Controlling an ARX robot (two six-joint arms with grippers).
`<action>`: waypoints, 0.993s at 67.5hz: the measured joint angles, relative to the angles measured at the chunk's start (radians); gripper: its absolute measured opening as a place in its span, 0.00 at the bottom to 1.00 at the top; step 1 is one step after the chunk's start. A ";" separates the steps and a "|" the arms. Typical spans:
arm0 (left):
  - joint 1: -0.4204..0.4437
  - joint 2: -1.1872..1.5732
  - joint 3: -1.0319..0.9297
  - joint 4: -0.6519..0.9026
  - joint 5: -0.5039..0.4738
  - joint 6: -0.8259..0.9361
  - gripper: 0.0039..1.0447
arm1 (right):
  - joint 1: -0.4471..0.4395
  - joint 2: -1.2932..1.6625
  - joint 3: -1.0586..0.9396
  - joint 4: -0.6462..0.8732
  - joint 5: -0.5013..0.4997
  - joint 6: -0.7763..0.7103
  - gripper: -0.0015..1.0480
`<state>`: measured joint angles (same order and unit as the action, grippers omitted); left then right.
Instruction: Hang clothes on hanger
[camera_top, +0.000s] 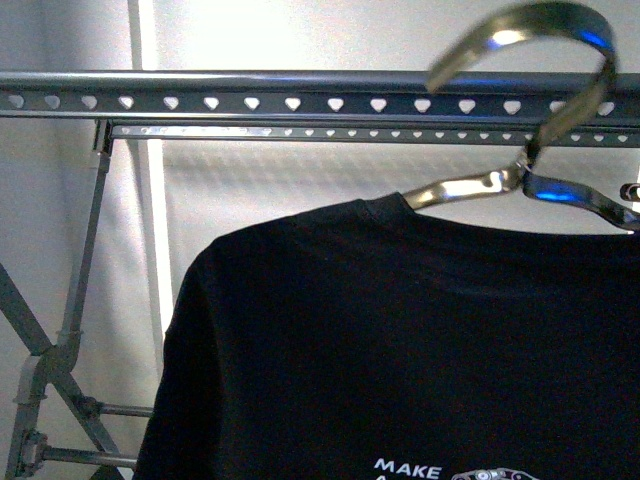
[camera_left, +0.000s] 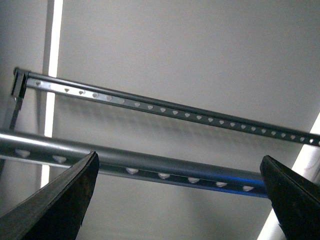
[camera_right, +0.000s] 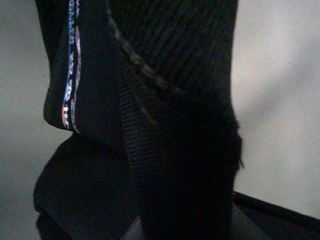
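The clothes (camera_top: 400, 330), a black T-shirt with white "MAKE A" print at the bottom edge, fill the lower right of the front view, draped on a shiny metal clothes hanger (camera_top: 530, 60). The hook's curve is up at the level of the hanger (camera_top: 250, 95), the long dark-grey rail with heart-shaped holes; whether it rests on the rail I cannot tell. My right gripper is shut on the clothes (camera_right: 165, 125); its jaws are hidden by black ribbed fabric. My left gripper (camera_left: 180, 200) is open and empty just below the hanger (camera_left: 165, 167). Neither arm shows in the front view.
A second thinner perforated rail (camera_top: 350, 131) runs behind the first and also shows in the left wrist view (camera_left: 175, 111). The rack's grey crossed legs (camera_top: 60, 350) stand at the left. A pale wall with a bright vertical strip (camera_top: 150, 250) is behind.
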<state>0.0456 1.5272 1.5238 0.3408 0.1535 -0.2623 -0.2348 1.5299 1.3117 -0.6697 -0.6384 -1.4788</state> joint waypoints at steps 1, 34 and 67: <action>-0.001 -0.002 0.000 -0.002 0.002 -0.013 0.94 | -0.001 -0.005 0.000 -0.012 -0.004 0.011 0.09; -0.048 -0.418 -0.771 0.039 -0.151 0.246 0.20 | -0.111 -0.257 -0.122 -0.451 -0.302 0.480 0.08; -0.046 -0.698 -1.260 0.215 -0.154 0.257 0.03 | -0.001 -0.068 -0.193 0.069 0.014 1.300 0.08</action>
<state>-0.0006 0.8291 0.2634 0.5560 -0.0006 -0.0051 -0.2356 1.4620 1.1191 -0.6006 -0.6247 -0.1791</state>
